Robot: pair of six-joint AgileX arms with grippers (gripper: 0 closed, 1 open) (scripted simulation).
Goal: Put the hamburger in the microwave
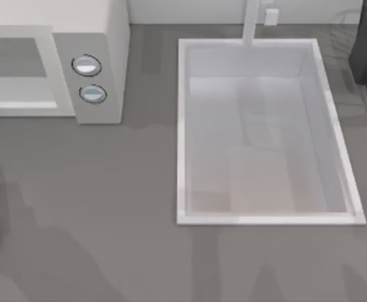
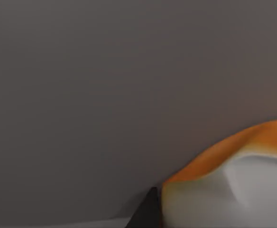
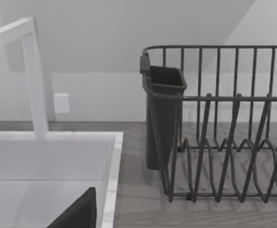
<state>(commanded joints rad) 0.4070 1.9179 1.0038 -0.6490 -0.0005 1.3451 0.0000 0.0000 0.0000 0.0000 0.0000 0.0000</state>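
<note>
Orange-brown hamburger sits right against the left end effector, whose grip state is unclear.

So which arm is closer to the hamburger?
Left. The left end effector is beside the hamburger; the right end effector is by the sink and dish rack.

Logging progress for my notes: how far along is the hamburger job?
Done: nothing shows in the microwave cavity from above. In hand: the hamburger sits close before the left wrist camera against plain grey; whether it is gripped is unclear. Left: getting it inside.
</note>
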